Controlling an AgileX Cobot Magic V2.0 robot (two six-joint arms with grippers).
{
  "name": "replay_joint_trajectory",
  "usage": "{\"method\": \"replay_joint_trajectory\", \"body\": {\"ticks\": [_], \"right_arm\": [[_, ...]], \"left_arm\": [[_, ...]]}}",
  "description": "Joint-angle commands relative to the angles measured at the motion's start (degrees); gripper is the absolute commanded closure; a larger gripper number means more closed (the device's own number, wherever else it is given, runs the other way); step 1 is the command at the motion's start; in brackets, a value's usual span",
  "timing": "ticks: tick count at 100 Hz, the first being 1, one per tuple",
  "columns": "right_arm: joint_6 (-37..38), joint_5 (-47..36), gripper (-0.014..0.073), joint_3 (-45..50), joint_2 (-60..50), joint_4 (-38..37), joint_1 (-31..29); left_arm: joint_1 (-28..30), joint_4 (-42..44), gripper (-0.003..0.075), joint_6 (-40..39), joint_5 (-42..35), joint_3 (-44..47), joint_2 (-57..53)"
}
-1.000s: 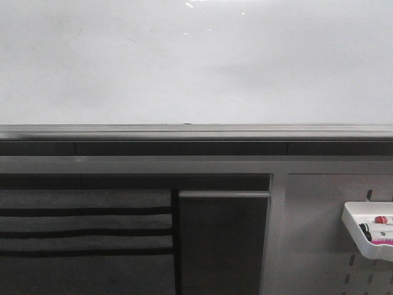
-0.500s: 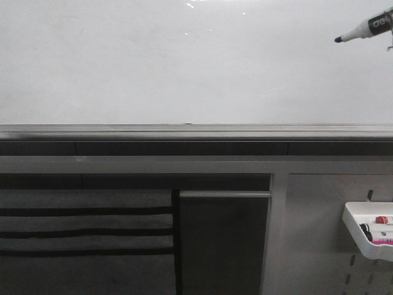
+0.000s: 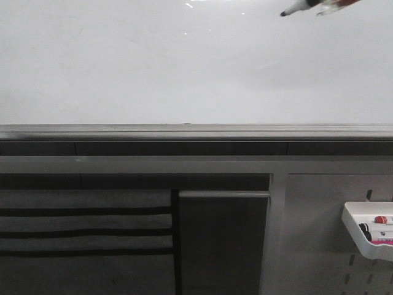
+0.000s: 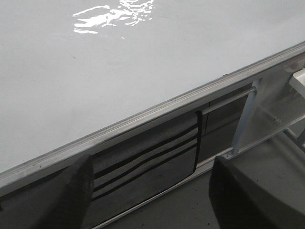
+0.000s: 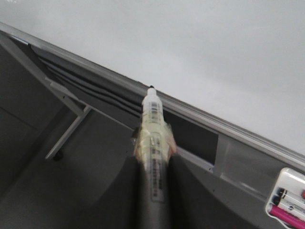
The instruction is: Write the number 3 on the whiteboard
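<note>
At top right of the front view, a marker (image 3: 301, 6) enters, tip bare, above the whiteboard (image 3: 184, 67) — no stroke yet, the number 3 not begun. Marker judged light, stiff, smooth-barrelled; best held mid-barrel, where a tape band shows in the right wrist view (image 5: 153, 138). Board glossy, rigid, wants light pressure. Right claw (image 5: 153, 191) closed on the marker. Left claw — fingers (image 4: 248, 191) apart, holding nothing, clear of the board
</note>
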Motion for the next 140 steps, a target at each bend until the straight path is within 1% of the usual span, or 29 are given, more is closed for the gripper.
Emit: {"method": "replay_joint_trajectory", "body": {"ticks": [1,9,17,23,42,49,62,69,85,99,109,123,131,140], "right_arm": [[0.84,1.76,0.0590,-7.34,5.55,1.72,-0.10],[0.84,1.49,0.0590,-11.57,9.62,-0.93,2.53],[1.59,-4.05,0.0590,-12.79,12.02,-4.23,6.63],[2.08,-7.26,0.0590,-12.79,13.51,-5.84,8.34],[2.08,-16.08,0.0590,-12.79,18.65,-6.95,8.99],[2.08,-18.16,0.0590,-12.79,19.97,-6.95,8.99],[2.08,-19.68,0.0590,-12.79,22.14,-7.04,8.99],[2.08,-20.84,0.0590,-12.79,23.00,-8.38,8.85],[2.75,-22.11,0.0590,-12.79,22.79,-8.64,6.26],[2.90,-15.81,0.0590,-12.53,21.43,-8.64,3.20],[2.90,-14.36,0.0590,-11.22,21.71,-8.03,4.68],[2.90,-20.23,0.0590,-10.56,24.77,-8.03,7.96],[2.90,-22.29,0.0590,-10.78,25.93,-8.03,8.08],[2.90,-20.71,0.0590,-11.00,25.46,-8.03,6.50]], "left_arm": [[0.18,-0.78,0.0246,-0.73,-4.58,-1.52,-0.05],[0.18,-0.78,0.0246,-0.73,-4.58,-1.52,-0.05],[0.18,-0.78,0.0246,-0.73,-4.58,-1.52,-0.05],[0.18,-0.78,0.0246,-0.73,-4.58,-1.52,-0.05],[0.18,-0.78,0.0246,-0.73,-4.58,-1.52,-0.05],[0.18,-0.78,0.0246,-0.73,-4.58,-1.52,-0.05],[0.18,-0.78,0.0246,-0.73,-4.58,-1.52,-0.05],[0.18,-0.78,0.0246,-0.73,-4.58,-1.52,-0.05],[0.18,-0.78,0.0246,-0.73,-4.58,-1.52,-0.05],[0.18,-0.78,0.0246,-0.73,-4.58,-1.52,-0.05],[0.18,-0.78,0.0246,-0.73,-4.58,-1.52,-0.05],[0.18,-0.78,0.0246,-0.73,-4.58,-1.52,-0.05],[0.18,-0.78,0.0246,-0.73,-4.58,-1.52,-0.05],[0.18,-0.78,0.0246,-0.73,-4.58,-1.52,-0.05]]}}
